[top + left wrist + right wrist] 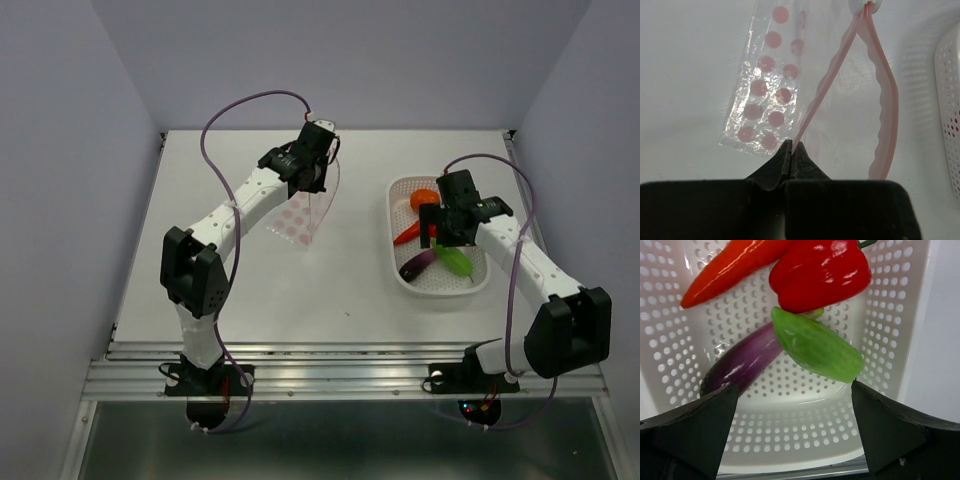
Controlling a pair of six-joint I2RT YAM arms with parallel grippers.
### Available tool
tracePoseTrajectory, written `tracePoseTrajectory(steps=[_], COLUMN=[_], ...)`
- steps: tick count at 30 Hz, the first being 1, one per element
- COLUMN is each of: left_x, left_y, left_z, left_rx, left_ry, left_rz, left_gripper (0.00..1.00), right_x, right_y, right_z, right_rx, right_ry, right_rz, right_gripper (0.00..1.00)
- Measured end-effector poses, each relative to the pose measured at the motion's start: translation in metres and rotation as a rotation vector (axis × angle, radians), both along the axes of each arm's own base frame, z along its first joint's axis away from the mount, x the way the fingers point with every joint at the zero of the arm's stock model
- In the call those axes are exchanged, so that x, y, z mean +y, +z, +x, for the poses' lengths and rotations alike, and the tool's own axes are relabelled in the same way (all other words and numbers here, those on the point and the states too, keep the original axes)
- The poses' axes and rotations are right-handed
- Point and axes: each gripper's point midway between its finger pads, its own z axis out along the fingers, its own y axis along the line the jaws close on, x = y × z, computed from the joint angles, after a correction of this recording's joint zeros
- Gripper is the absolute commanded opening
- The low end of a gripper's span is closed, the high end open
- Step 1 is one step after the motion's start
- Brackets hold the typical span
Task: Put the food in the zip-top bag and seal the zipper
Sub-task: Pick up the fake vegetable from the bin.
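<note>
White table [330,290], left fingers [775,167] pinching zip-top bag [771,95], orange fruit [421,199] half hidden

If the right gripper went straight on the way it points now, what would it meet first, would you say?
Most likely the green pod: it lies centred between the open jaws of the right gripper, partly over the eggplant in the basket, though depth is unclear.
</note>
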Motion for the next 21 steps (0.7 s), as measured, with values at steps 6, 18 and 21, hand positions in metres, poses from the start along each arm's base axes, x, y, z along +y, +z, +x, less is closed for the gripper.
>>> tracePoseTrajectory(steps=[6, 18, 21], left_x=[-0.002, -0.004, -0.004], left_y=[0.000, 0.000, 0.000], left_z=[0.000, 0.000, 0.000], left_rx=[-0.002, 0.002, -0.001], left_ry=[-0.004, -0.012, -0.013], left_rz=[-0.007, -0.015, -0.018], left_gripper=[0.00, 0.00, 0.00], right_x=[-0.009, -0.023, -0.026], right_y=[-0.021, -0.051, -0.057], right_z=[-0.001, 0.014, 0.018], right_rx=[0.065, 0.092, 0.099], right_ry=[-0.013, -0.057, -0.071], right_rz=[-0.066, -0.106, -0.111], right_gripper=[1.00, 0.98, 0.95])
